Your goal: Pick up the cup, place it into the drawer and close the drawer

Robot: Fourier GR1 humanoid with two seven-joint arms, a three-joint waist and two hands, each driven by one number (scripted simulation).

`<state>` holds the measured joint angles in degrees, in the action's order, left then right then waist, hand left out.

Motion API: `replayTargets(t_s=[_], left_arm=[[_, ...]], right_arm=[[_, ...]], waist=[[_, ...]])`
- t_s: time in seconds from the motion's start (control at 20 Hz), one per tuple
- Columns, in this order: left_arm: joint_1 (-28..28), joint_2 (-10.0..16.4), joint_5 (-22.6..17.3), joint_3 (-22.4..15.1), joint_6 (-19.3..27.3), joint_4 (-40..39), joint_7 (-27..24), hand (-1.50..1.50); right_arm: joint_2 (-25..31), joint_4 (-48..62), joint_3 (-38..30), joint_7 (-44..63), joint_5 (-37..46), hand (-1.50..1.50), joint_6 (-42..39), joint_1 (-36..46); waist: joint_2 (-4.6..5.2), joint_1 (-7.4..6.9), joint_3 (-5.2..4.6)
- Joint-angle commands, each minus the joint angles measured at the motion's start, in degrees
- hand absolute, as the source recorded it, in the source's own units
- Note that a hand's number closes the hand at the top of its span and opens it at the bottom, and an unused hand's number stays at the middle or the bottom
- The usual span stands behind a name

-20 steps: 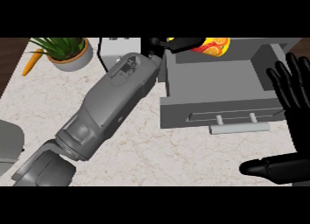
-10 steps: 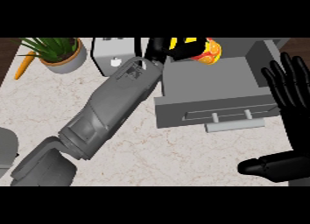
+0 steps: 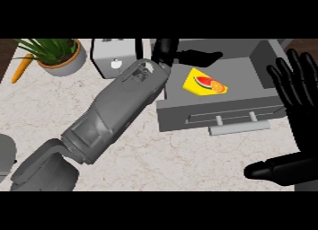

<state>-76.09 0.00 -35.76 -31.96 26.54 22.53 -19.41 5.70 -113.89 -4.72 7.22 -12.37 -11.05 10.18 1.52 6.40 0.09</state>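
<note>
Two hands show in my head view, and I report the items from left to right.

1. An orange carrot point(image 3: 16, 72) lies at the left edge of the counter point(image 3: 49, 112). It is just beside a potted plant point(image 3: 57, 55) with green leaves.
2. A pale grey appliance point(image 3: 115, 57) stands at the back of the counter, right of the plant.
3. The left forearm point(image 3: 115, 112) runs from the lower left corner up and to the right. It crosses the counter and ends at the drawer's left rear corner.
4. The left hand point(image 3: 188, 55) is over the rear of the drawer. It is unclenched, with thumb and fingers spread and nothing held. It does not touch the cup.
5. The cup point(image 3: 205, 84) is yellow with a fruit print. It rests inside the drawer, in the left half of the compartment, below the left hand. It lies on its side.
6. The drawer point(image 3: 221, 116) is grey and stands pulled out. Its front panel and handle point(image 3: 238, 129) face the lower edge of the view.
7. The right hand point(image 3: 311, 130) rests at the right edge, beside the drawer. Its fingers are straight and point up, its thumb points left, and it holds nothing.
</note>
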Motion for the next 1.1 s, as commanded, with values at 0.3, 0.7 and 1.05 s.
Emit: replayTargets(t_s=[0.3, 0.7, 1.05], left_arm=[[-0.1, 0.0, -8.8, 2.8, -1.6, 7.5, -7.2, -1.50], [7.9, 3.3, -9.6, 6.7, -3.7, 16.4, -5.6, -1.50], [19.8, 11.2, -10.1, 8.2, -2.4, 29.0, -2.9, -1.50]], right_arm=[[0.9, -0.8, -2.5, 2.3, -6.8, -1.50, -1.8, -0.6], [4.9, -3.7, -1.6, 1.8, -5.6, 1.50, -7.9, -5.7], [9.3, -7.3, -0.5, 2.4, 2.6, 1.50, -10.0, -7.7]], waist=[[-0.82, -2.87, -0.04], [-1.97, -7.19, -0.11], [-2.21, -8.02, -0.14]])
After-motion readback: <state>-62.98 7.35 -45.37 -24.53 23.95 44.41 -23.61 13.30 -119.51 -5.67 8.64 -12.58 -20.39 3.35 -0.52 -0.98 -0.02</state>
